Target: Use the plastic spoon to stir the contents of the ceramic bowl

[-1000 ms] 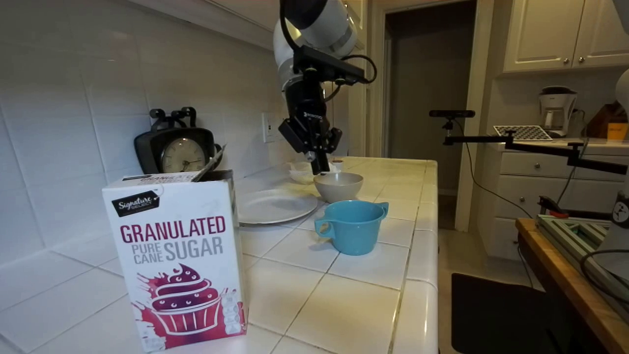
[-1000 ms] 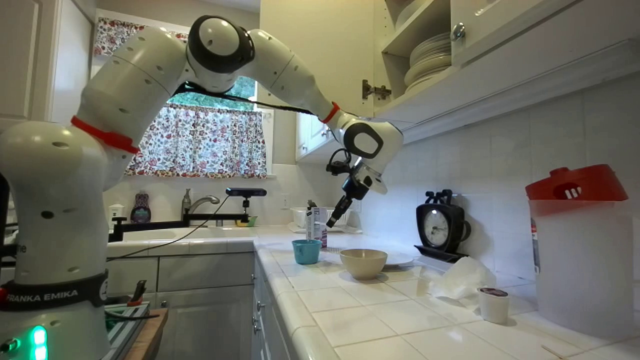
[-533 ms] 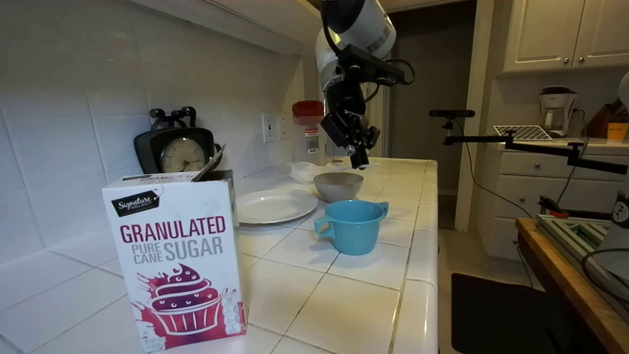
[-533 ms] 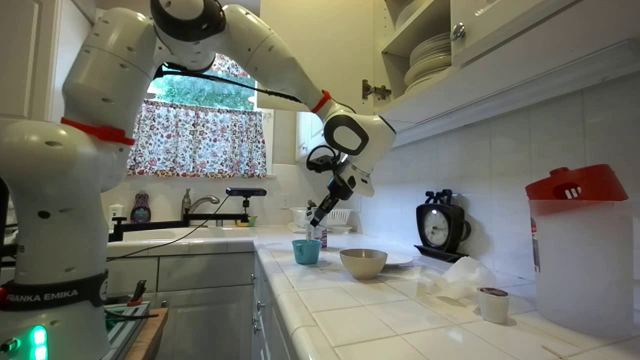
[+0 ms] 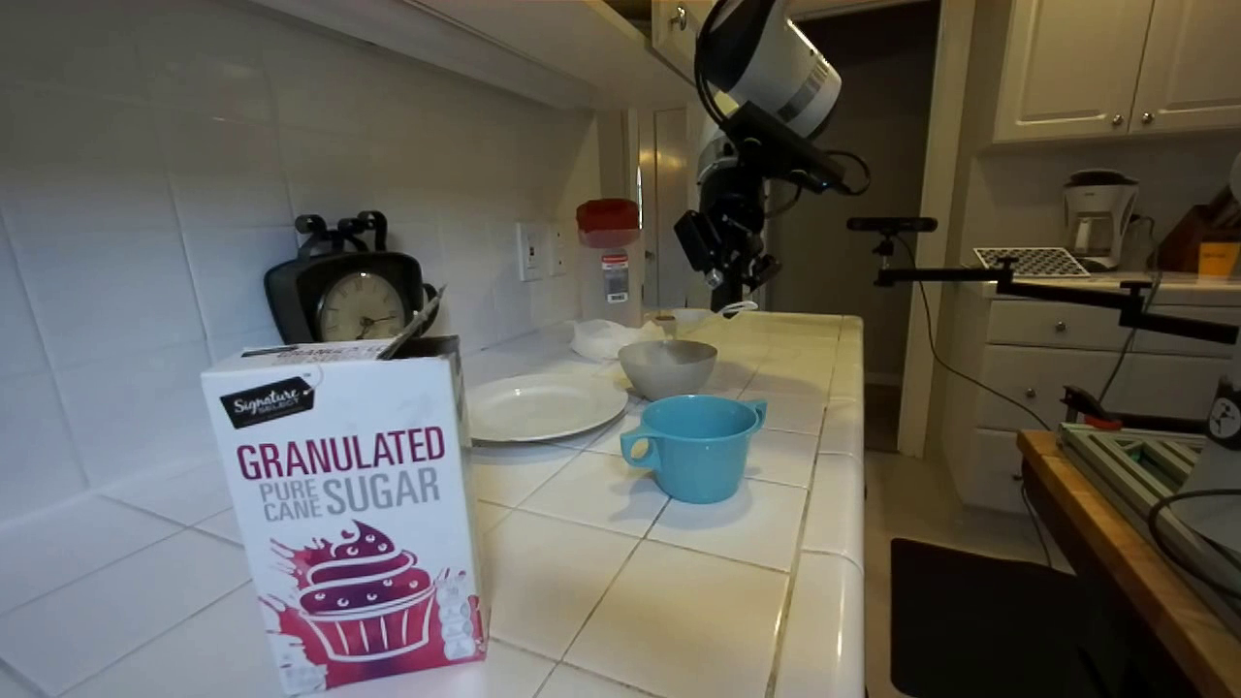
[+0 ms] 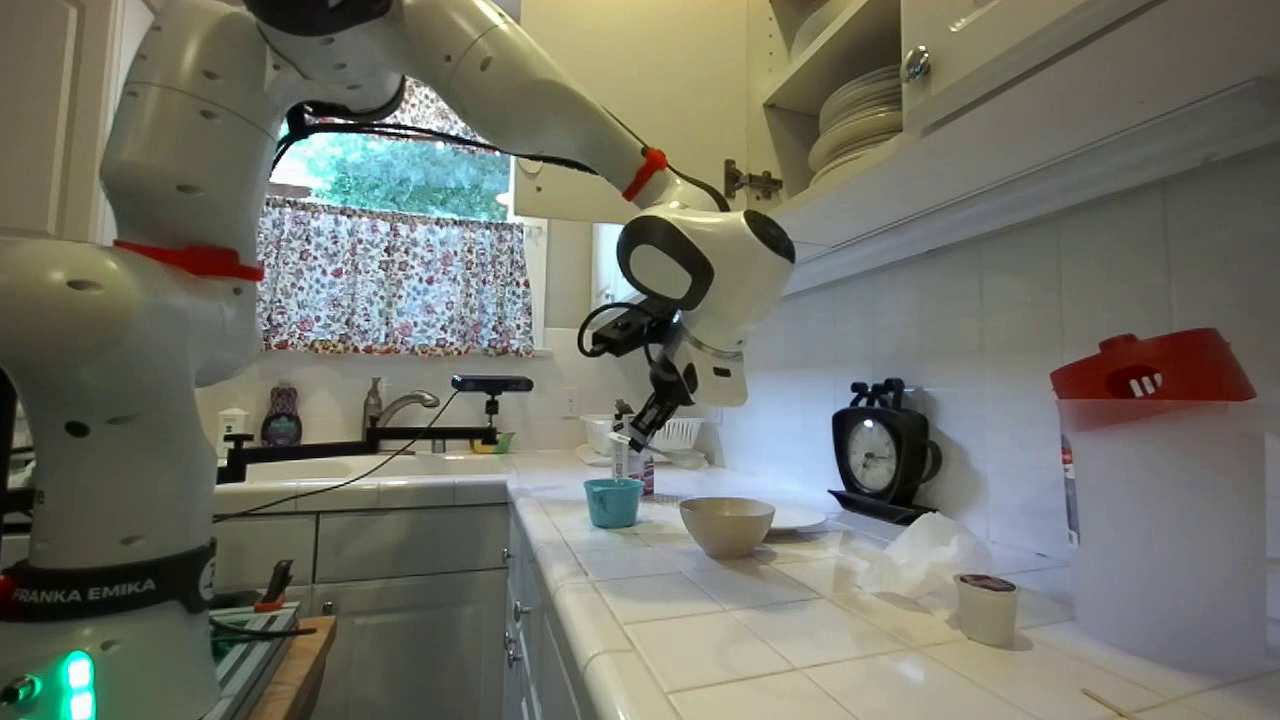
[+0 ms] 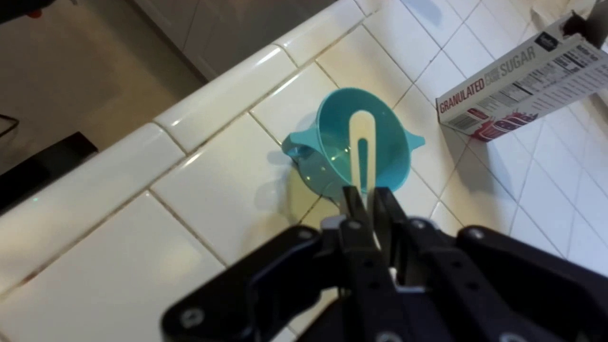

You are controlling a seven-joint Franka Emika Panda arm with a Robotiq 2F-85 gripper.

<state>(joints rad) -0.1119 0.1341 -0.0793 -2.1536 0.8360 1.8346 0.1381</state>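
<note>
**Gripper (image 7: 366, 195) clamped on white plastic spoon (image 7: 362, 125)**

Jaws tight on the shaft, slotted end sticking out past them. Spoon hangs above the tiled countertop (image 6: 700, 645), overlapping the blue two-handled cup (image 7: 392, 145) in the wrist view. The ceramic bowl (image 6: 727, 530) sits beside the white plate (image 5: 545, 403), between it and the countertop's front edge. Cup is nearer that edge.

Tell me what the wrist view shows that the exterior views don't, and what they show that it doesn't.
Only the wrist view: two separate fingertips, one on each side of the spoon.

Only the exterior views: the bowl and the red-lidded container.

Shared by all: the cup, the sugar box, the countertop and the gripper holding that spoon.
</note>
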